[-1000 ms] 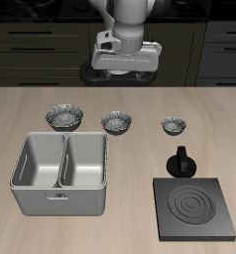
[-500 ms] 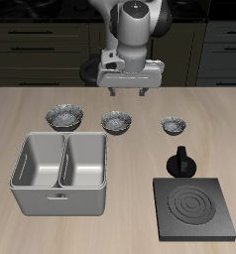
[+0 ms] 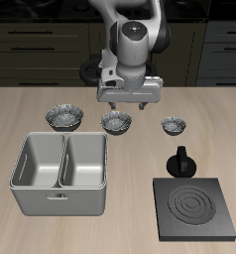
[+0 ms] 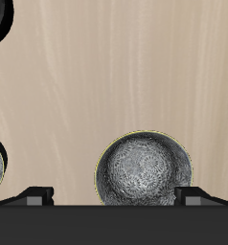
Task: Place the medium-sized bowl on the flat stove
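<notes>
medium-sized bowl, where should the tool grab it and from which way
Probably by its thin dark rim, coming straight down from above. The medium-sized bowl sits upright and open on the table, low and round, so one finger inside and one outside the wall suits it. The tool hovers open just above it.

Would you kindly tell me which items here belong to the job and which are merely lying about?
Belong to the job:
- medium-sized bowl, below the open gripper
- flat stove

Lying about:
- larger bowl
- smallest bowl
- grey double bin
</notes>
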### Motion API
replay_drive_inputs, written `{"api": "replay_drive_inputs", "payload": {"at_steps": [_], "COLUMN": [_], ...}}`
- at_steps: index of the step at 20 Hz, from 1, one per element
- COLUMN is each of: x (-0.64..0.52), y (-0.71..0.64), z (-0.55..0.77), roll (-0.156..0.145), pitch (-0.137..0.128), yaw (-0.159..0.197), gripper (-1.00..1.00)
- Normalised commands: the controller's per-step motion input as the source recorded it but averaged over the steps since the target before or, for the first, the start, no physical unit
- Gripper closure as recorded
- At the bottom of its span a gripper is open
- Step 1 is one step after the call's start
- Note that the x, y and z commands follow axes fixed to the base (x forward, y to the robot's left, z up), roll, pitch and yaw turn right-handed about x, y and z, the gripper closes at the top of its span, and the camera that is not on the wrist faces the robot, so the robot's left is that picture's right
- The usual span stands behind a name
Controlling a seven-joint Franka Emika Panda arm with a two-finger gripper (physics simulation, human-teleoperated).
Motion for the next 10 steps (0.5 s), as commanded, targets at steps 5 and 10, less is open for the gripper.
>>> {"api": "replay_drive_inputs", "payload": {"at_steps": [5, 10], "x": [-0.01, -0.07], "y": [-0.02, 0.0], "z": [-0.21, -0.14], "roll": [-0.003, 0.001], "pitch": [0.011, -0.004], "yaw": [-0.019, -0.009], "gripper": [-1.0, -1.0]}}
